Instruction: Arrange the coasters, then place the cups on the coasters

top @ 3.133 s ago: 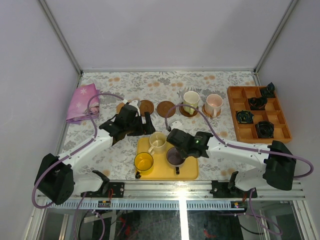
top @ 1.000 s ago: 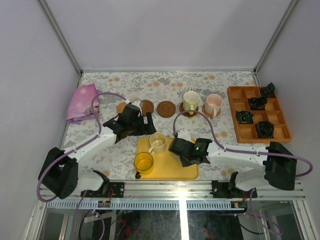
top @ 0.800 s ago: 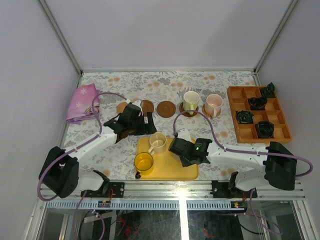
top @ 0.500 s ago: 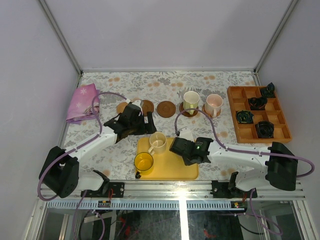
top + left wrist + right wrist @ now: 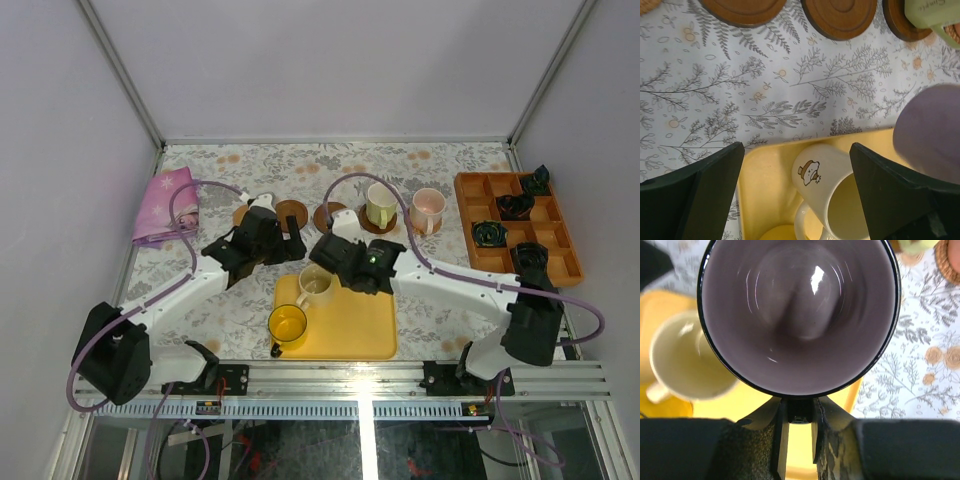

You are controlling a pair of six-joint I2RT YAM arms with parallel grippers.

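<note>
My right gripper (image 5: 336,250) is shut on the handle of the purple-grey cup (image 5: 799,315) and holds it in the air over the back edge of the yellow tray (image 5: 350,325). My left gripper (image 5: 292,246) hangs open just left of it, above the cream cup (image 5: 832,185). The cream cup (image 5: 315,283) and the yellow cup (image 5: 288,323) stand on the tray. Three bare coasters (image 5: 243,215) (image 5: 292,211) (image 5: 328,214) lie in a row behind the grippers. The pale green cup (image 5: 380,203) and the pink cup (image 5: 428,205) each stand on a coaster further right.
A pink cloth (image 5: 165,205) lies at the back left. An orange compartment box (image 5: 478,187) holding small black objects sits at the right edge. The two grippers are close together over the tray's back edge.
My right gripper has lifted the purple-grey cup off the tray and carried it back and to the left, toward the coaster row. The left arm has barely moved.
</note>
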